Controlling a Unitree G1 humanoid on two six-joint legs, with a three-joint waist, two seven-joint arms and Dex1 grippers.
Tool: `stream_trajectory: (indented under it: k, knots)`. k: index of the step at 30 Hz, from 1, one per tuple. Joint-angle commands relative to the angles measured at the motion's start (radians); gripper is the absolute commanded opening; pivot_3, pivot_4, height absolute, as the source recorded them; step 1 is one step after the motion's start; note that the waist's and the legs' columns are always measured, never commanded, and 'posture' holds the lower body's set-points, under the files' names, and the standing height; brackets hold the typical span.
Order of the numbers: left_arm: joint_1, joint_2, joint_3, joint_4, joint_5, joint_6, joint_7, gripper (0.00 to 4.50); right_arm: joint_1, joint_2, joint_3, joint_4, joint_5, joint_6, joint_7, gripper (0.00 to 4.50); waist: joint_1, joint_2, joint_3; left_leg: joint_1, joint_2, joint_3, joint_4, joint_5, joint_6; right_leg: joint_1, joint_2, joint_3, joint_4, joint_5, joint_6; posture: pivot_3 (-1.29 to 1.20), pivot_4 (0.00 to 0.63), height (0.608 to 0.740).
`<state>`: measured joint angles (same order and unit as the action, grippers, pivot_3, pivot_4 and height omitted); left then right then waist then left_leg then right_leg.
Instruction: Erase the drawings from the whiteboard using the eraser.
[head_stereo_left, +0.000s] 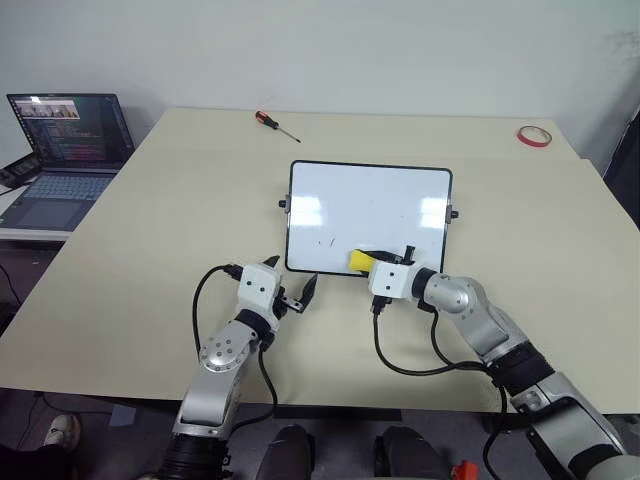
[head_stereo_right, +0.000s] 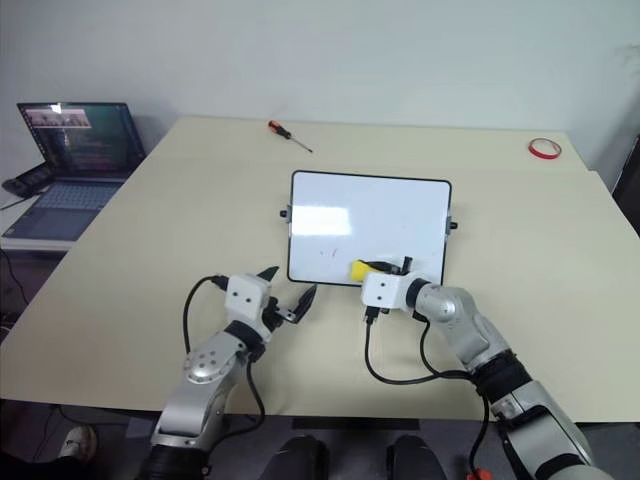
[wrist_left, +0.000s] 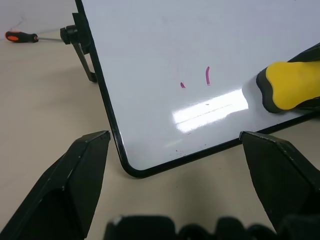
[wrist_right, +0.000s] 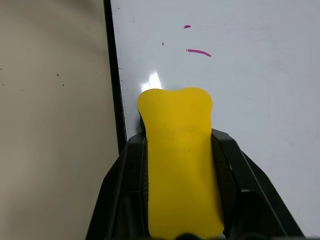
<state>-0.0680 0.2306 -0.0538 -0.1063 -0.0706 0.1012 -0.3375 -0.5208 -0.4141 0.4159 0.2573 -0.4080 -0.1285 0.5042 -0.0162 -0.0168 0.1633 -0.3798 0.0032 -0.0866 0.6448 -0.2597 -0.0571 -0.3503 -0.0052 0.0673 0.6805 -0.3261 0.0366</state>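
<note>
Clamping the yellow eraser between its black fingers, the right gripper rests at the near edge of the whiteboard, the eraser's tip lying on the white surface just inside the frame; just ahead of that tip sit a few faint reddish marks; the left gripper hangs with fingers spread and nothing between them, its tips just short of the board's near left corner, on the table.

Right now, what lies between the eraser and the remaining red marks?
Only bare glossy whiteboard: the right wrist view shows nothing between the eraser and the red marks.
</note>
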Motion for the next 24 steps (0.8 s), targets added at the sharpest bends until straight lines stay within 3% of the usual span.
stream_trajectory:
  k: [1,17,24]
  knots:
    - [-0.013,-0.004,0.0,-0.01,-0.003,-0.022,-0.004,4.5,0.0,0.031,-0.051,0.015,0.04,0.041,-0.02,1.26,-0.002,0.0,0.0,0.0,0.0,0.0,0.0,0.0,0.0,0.0,0.0,0.0,0.0,0.0,0.0,0.0,0.15,0.74]
    - [0.005,0.0,-0.008,-0.028,-0.003,-0.021,-0.008,4.5,-0.226,0.263,-0.014,0.224,0.055,-0.084,-0.104,1.26,-0.023,0.0,0.003,-0.005,0.004,0.006,-0.003,0.0,0.0,-0.009,0.002,0.001,-0.001,0.0,0.0,0.0,0.15,0.74]
    - [0.008,-0.003,-0.009,-0.032,0.0,-0.022,-0.001,4.5,-0.256,0.286,0.015,0.292,0.015,-0.076,-0.108,1.26,-0.022,0.001,0.003,-0.005,0.004,0.006,-0.003,0.0,0.0,-0.009,0.002,0.001,-0.001,0.0,0.0,0.0,0.15,0.74]
